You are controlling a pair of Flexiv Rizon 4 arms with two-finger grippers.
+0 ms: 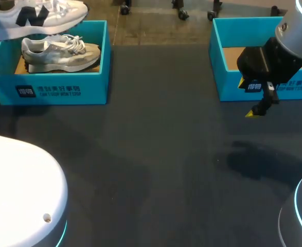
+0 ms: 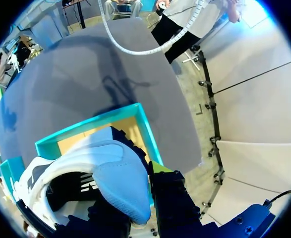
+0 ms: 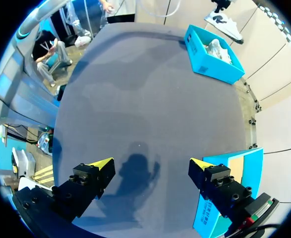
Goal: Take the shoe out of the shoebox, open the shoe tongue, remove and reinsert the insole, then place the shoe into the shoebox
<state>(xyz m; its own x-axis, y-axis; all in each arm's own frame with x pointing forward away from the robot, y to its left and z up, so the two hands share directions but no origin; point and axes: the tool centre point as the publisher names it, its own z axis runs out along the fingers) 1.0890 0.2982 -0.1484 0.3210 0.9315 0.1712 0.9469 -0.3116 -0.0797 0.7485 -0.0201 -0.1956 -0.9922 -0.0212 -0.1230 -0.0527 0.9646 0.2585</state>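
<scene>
Left gripper [image 2: 135, 198] clamps a white sneaker [image 1: 37, 15] above the white-lettered turquoise shoebox [image 1: 63, 87] at the table's [image 1: 156, 154] far left corner, where a grey sneaker [image 1: 60, 54] lies. Right gripper [image 3: 151, 163], fingers apart and empty, hovers beside a second shoebox [image 1: 228, 85].

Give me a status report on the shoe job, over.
Left gripper shut on white shoe, held above left shoebox. Right gripper open over table. Grey shoe lies in that box.
</scene>
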